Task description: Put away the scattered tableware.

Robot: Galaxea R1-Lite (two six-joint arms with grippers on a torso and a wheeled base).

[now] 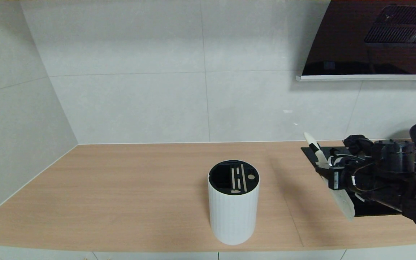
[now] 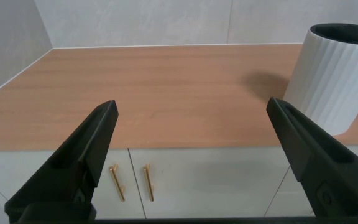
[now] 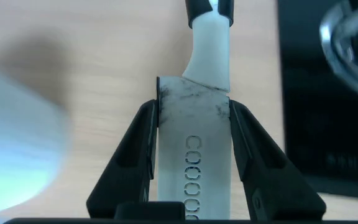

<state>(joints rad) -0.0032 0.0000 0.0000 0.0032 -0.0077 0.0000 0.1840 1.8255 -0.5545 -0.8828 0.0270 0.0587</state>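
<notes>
Knife, head view: the white knife hung tilted at 3 o'clock of the slotted holder, over the desk beside the cooktop. The right claw was clamped on it, probably so one end could drop into a slot.
Room, head view: pale wood desk, tiled wall, range hood at 1 o'clock.
Left claw, left wrist view: the left claw was spread wide and empty near the desk's front edge, above the cabinet handles.
Grip, right wrist view: the jaws pinched the blade's edges, likely against twisting.
</notes>
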